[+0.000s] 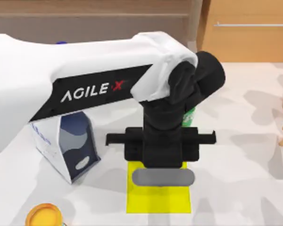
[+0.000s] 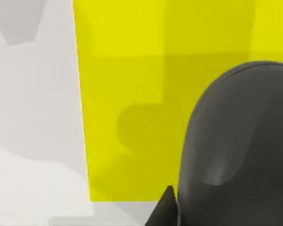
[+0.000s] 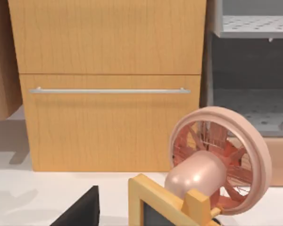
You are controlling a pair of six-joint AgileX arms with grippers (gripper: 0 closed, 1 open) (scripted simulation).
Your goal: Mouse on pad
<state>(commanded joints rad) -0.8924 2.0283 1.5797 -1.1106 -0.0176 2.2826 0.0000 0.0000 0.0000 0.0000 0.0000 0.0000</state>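
Left gripper (image 1: 163, 165) hovers over 1 mouse (image 1: 163, 177) above 1 pad (image 1: 158, 200).

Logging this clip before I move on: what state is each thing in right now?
Mouse: over the pad's far part, beneath the left gripper; held or released, cannot tell.
Pad: flat on the table, near half bare.
Left gripper: over the mouse, pointing down.
Carton: lying on the table, left of the pad.
Green bottle: mostly hidden behind the left arm.
Fan: upright.
Drawer: shut.
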